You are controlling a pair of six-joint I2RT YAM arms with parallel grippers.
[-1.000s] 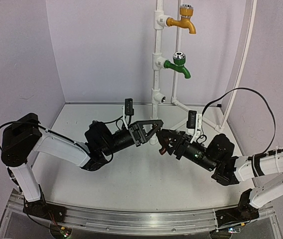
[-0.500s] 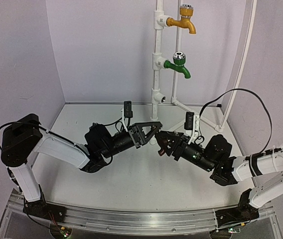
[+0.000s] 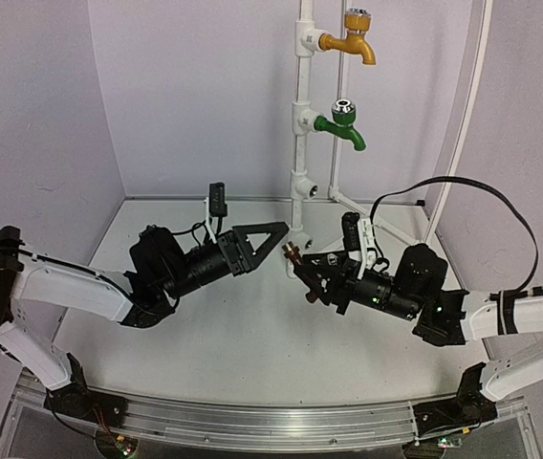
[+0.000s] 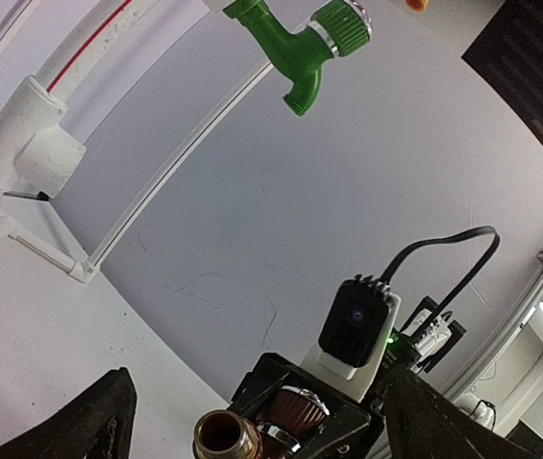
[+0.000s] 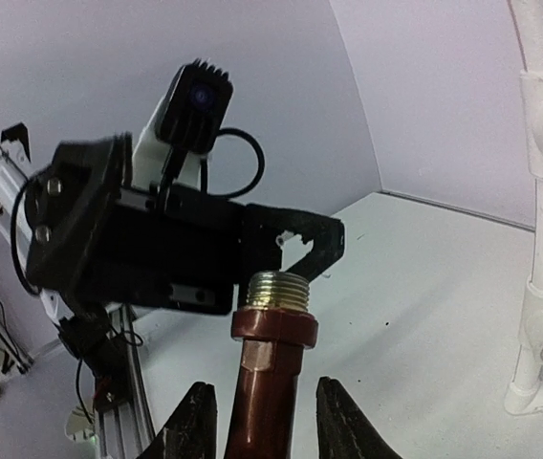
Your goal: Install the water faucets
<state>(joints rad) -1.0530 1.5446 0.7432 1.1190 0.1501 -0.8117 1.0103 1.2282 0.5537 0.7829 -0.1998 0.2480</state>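
Right hand (image 5: 257,426) clamps the glossy brown faucet (image 5: 270,354), its brass threaded end jutting toward the left hand (image 4: 264,416), spread wide and empty just opposite. The green faucet (image 3: 340,126) sits on the white pipe (image 3: 301,124) beyond both.

Rear overhead, wrist views share brown faucet (image 5: 270,363)

Over the table (image 3: 252,335), the left gripper (image 3: 276,235) lies left of the faucet (image 3: 297,258) in the right gripper (image 3: 313,279), pipe stand (image 3: 299,143) behind.

No txt, labels, brand marks or nos. showing legibly in any view; nothing readable appearing anywhere
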